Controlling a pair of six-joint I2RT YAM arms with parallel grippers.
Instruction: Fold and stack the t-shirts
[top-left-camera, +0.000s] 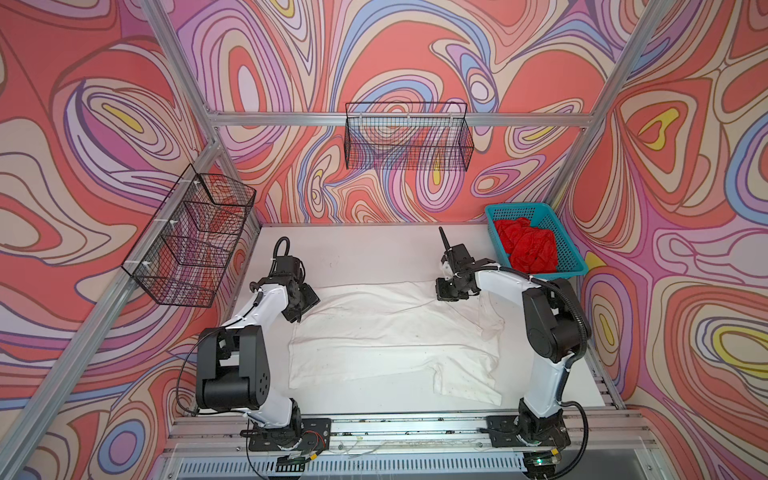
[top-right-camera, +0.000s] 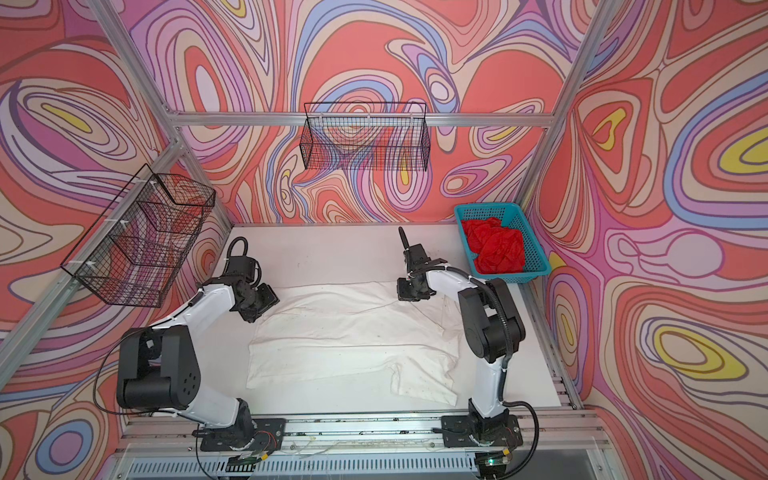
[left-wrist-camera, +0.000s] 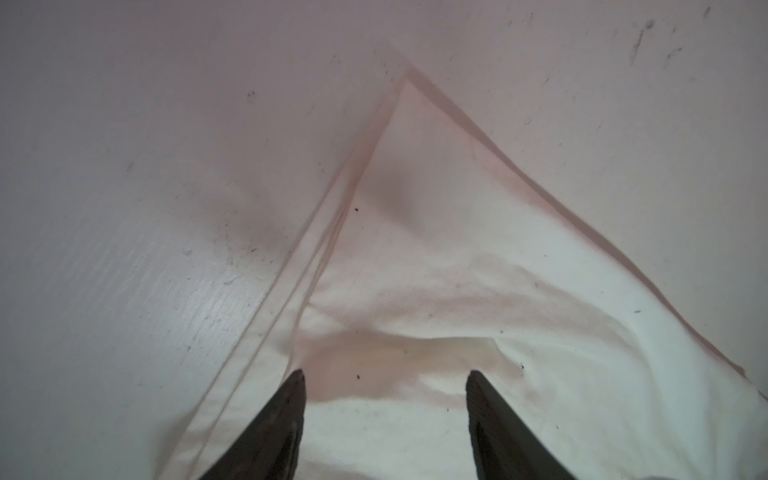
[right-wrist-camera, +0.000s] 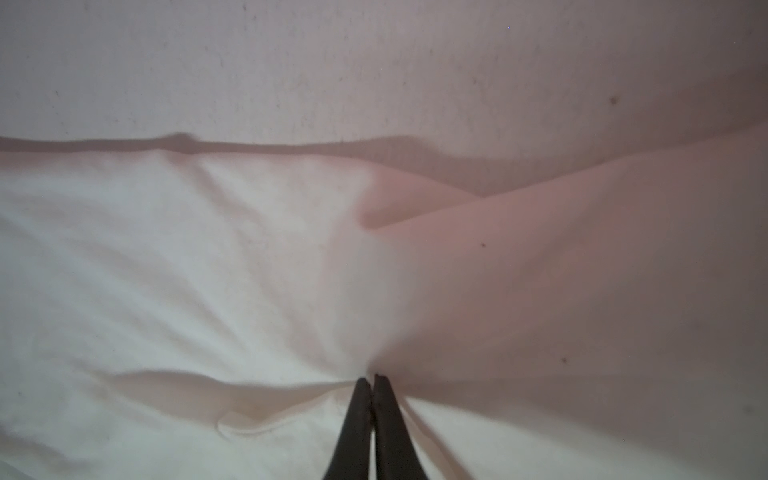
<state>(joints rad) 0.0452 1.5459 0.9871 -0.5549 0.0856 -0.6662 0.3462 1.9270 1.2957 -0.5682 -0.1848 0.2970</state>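
A: Nearest the front edge of the table?
B: Only the two arm bases on the rail. Just behind, the white shirt spread flat over the middle of the table, partly folded, one sleeve hanging toward the front right.

A: And on the left edge of that shirt?
B: Left gripper poised over the far left corner of the cloth, jaws standing apart, nothing between them. Impossible to say whether the fingertips are touching the fabric. Seen in both top views at the shirt's far left corner.

A: On the right side?
B: Right gripper pinched tight on the white shirt, fabric puckering toward the tips. Placed at the shirt's far edge, right of centre.

A: Farther back?
B: Red shirt crumpled inside the teal basket at the far right corner of the table, well apart from the white one. Shown also in a top view.

A: Beyond the table?
B: Wire baskets on the walls: one at the back, one on the left.
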